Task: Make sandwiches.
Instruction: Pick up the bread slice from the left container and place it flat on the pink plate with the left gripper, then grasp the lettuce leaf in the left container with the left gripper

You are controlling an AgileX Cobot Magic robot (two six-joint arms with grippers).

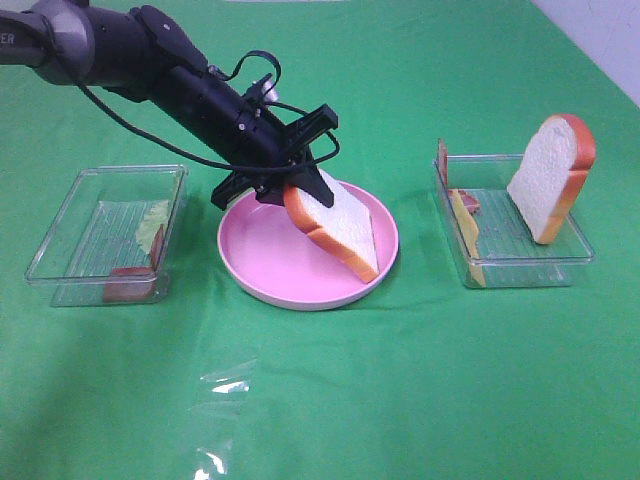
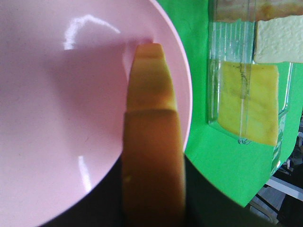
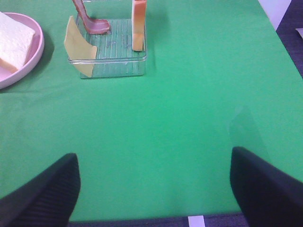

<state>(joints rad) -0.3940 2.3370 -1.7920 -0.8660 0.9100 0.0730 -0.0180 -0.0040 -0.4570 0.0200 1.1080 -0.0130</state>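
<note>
A white bread slice (image 1: 340, 225) with an orange-brown crust hangs tilted over the pink plate (image 1: 270, 265). My left gripper (image 1: 300, 185) is shut on its upper end. Its lower corner is down by the plate's right rim. The left wrist view shows this slice's crust (image 2: 151, 142) edge-on above the plate (image 2: 57, 118). A second bread slice (image 1: 550, 175) leans upright in the right tray (image 1: 520, 255), with yellow cheese (image 1: 467, 235) and bacon (image 1: 466, 200). My right gripper (image 3: 154, 189) is open over bare green cloth, well short of that tray (image 3: 113, 64).
The left clear tray (image 1: 70, 240) holds a pale green lettuce leaf (image 1: 152, 225) and a bacon piece (image 1: 130, 283). A scrap of clear plastic (image 1: 225, 385) lies on the green cloth near the front. The table's right edge shows in the far corner.
</note>
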